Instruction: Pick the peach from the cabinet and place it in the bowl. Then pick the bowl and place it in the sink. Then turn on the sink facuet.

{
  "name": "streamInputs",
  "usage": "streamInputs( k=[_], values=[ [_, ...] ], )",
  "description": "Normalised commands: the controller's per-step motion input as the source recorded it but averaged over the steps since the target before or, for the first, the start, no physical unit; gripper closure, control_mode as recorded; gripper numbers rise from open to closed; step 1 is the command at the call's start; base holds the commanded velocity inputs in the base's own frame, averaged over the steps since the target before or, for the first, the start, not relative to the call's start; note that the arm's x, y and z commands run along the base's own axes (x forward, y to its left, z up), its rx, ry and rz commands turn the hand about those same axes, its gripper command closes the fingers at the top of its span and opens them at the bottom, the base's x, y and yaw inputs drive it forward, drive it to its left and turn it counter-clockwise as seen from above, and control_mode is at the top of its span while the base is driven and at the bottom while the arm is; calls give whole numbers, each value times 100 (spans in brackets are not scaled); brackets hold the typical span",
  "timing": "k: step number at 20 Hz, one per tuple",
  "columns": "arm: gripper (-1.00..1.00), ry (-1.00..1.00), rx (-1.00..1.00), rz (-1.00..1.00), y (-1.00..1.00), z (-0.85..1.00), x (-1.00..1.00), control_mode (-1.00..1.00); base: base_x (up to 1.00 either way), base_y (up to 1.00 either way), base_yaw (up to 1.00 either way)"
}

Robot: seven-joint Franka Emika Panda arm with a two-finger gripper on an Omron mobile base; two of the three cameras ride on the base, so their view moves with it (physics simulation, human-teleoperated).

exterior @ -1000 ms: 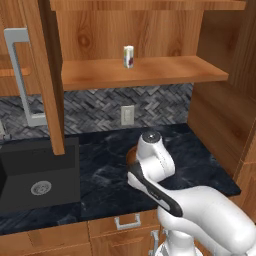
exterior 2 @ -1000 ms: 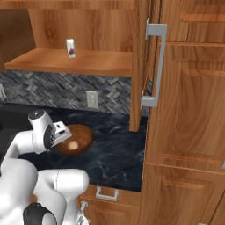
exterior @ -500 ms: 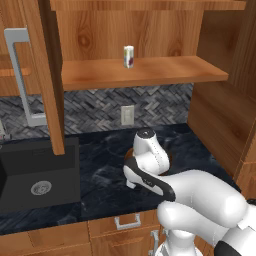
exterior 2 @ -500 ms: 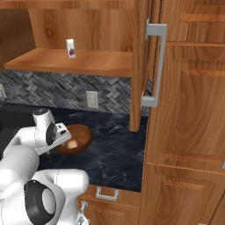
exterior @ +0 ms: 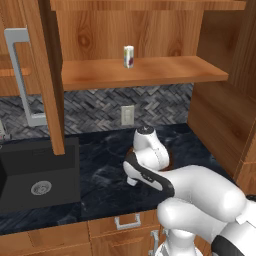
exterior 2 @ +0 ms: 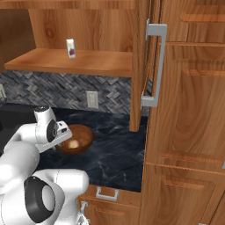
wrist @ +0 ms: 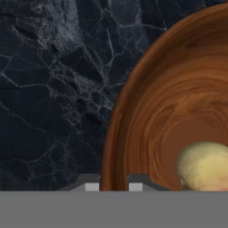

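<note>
The reddish-brown bowl sits on the dark counter below the open cabinet. The peach lies inside it. My gripper is down at the bowl's near-left edge, shut on the rim with one fingertip inside and the other outside. In the left base view my arm hides most of the bowl. The black sink lies to the left. Of the sink faucet only a grey sliver shows at the frame's edge.
A small white cylinder with a dark red label stands on the cabinet shelf. The open cabinet door hangs over the sink's right side. Tall wooden cupboards rise right of the counter.
My gripper went from wide open to shut on the bowl's rim. The hand rose a little; the bowl and peach shifted slightly with it.
</note>
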Motion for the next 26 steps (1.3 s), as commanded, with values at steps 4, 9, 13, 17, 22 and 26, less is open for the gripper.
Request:
streamInputs(
  k=[4,9,13,17,22,26],
  values=[
    [100,-2,0,0,-1,2,-2,-100,0,0,0],
    [100,-19,-5,2,-10,65,-52,-100,0,0,0],
    [100,-5,-12,4,6,99,-64,-100,0,0,0],
    [100,-1,-10,13,0,99,-74,-100,0,0,0],
    [100,0,-10,24,0,84,-69,-100,0,0,0],
    [100,0,-5,26,-2,79,-62,-100,0,0,0]
  ],
)
